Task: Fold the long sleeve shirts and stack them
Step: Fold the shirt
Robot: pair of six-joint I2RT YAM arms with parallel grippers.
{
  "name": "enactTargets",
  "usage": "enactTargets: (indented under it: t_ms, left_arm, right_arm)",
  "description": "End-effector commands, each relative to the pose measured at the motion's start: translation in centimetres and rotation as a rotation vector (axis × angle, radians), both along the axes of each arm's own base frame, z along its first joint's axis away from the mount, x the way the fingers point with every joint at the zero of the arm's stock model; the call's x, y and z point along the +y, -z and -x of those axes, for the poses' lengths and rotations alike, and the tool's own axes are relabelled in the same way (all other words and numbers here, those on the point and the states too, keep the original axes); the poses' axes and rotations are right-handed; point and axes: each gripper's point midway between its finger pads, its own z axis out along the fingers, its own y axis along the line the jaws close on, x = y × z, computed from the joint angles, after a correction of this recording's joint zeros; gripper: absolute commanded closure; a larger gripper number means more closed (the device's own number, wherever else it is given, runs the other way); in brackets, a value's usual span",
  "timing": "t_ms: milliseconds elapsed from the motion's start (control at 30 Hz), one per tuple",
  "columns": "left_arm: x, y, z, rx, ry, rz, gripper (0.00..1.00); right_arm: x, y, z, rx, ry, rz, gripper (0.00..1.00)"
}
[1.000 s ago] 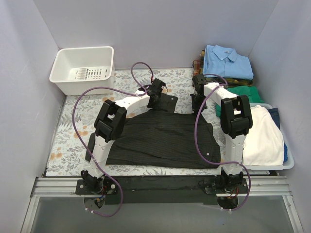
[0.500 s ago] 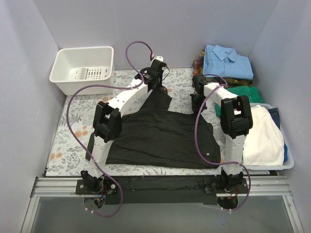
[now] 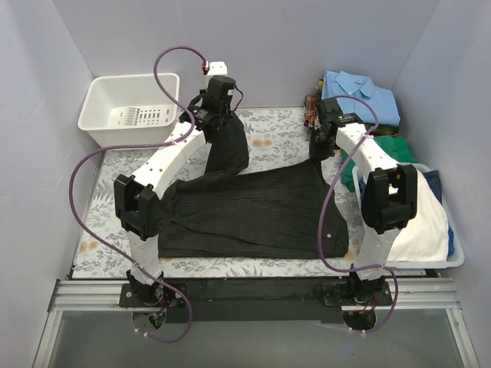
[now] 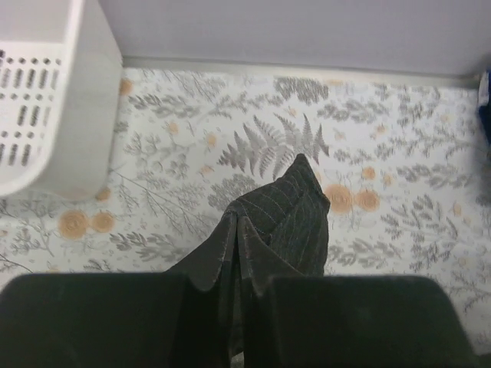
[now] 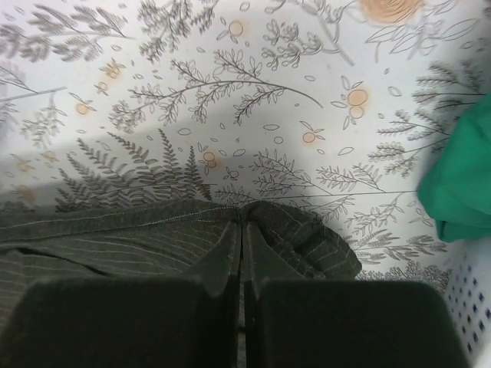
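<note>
Raised higher above the floral tabletop (image 3: 276, 139), the black shirt (image 3: 253, 215) is clamped in both arms' jaws.

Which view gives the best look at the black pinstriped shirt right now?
Top external: it shows the whole black pinstriped shirt spread on the table, one part lifted by the left hand, another pinched by the right hand. Each wrist view shows only a small fold of it clamped in that hand.
</note>
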Motion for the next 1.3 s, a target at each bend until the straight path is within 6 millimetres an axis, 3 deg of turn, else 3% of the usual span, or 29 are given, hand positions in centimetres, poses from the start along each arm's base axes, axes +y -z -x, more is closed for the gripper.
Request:
enactTargets:
  t_ms: [0, 167, 400, 533, 633, 667, 700, 767, 800, 900, 933, 1000, 1067, 1133, 1167, 1267]
  left_arm:
    - [3.8, -9.0, 0.3, -0.226, -0.088, 0.047, 1.00]
    - [3.5, -12.6, 0.5, -0.305, -0.037, 0.086, 1.00]
    - [3.0, -16.7, 1.4, -0.375, 0.021, 0.126, 1.00]
    - [3.4, -19.8, 3.2, -0.415, 0.049, 0.163, 1.00]
    - [4.0, -20.3, 4.6, -0.415, 0.057, 0.158, 1.00]
    - [4.9, -21.8, 5.9, -0.445, 0.051, 0.172, 1.00]
    - [5.0, -20.9, 6.3, -0.428, 0.052, 0.162, 1.00]
    - [6.3, -22.4, 8.3, -0.463, 0.044, 0.182, 1.00]
    - [6.4, -21.4, 8.5, -0.442, 0.041, 0.173, 1.00]
    - [7.5, -21.6, 10.8, -0.450, 0.044, 0.190, 1.00]
    - [7.4, -19.9, 10.9, -0.414, 0.052, 0.177, 1.00]
    - [7.5, -19.5, 12.2, -0.409, 0.078, 0.193, 1.00]
    - [7.1, -17.3, 12.8, -0.358, 0.110, 0.193, 1.00]
    - [7.2, -17.0, 13.9, -0.351, 0.124, 0.216, 1.00]
    - [7.1, -15.5, 14.1, -0.316, 0.131, 0.212, 1.00]
    - [7.2, -14.1, 15.3, -0.275, 0.140, 0.234, 1.00]
  right_arm:
    - [-0.8, -4.8, -1.3, -0.123, 0.050, -0.029, 0.99]
    - [-0.3, -5.4, -1.1, -0.127, 0.032, -0.063, 0.99]
    - [-0.3, -2.8, 0.4, -0.051, 0.022, -0.061, 0.99]
    - [-0.5, -2.0, 1.3, -0.028, 0.028, -0.059, 0.99]
    - [-0.1, -2.2, 1.6, -0.024, 0.017, -0.084, 0.99]
    - [-0.1, -2.3, 1.5, -0.027, 0.017, -0.084, 0.99]
    - [-0.1, -2.4, 1.5, -0.029, 0.019, -0.085, 0.99]
    - [-0.2, -2.5, 1.5, -0.031, 0.016, -0.083, 0.99]
    - [-0.2, -2.5, 1.5, -0.034, 0.018, -0.084, 0.99]
    - [-0.2, -2.3, 1.5, -0.032, 0.016, -0.079, 0.99]
    - [-0.4, -2.2, 1.5, -0.031, 0.020, -0.072, 0.99]
    - [-0.4, -2.0, 1.5, -0.031, 0.019, -0.068, 0.99]
    - [-0.5, -2.0, 1.6, -0.029, 0.016, -0.066, 0.99]
    - [-0.6, -2.0, 2.0, -0.028, 0.018, -0.066, 0.99]
    - [-0.7, -2.0, 2.2, -0.028, 0.018, -0.066, 0.99]
    - [-1.0, -1.3, 3.6, -0.004, 0.011, -0.057, 0.99]
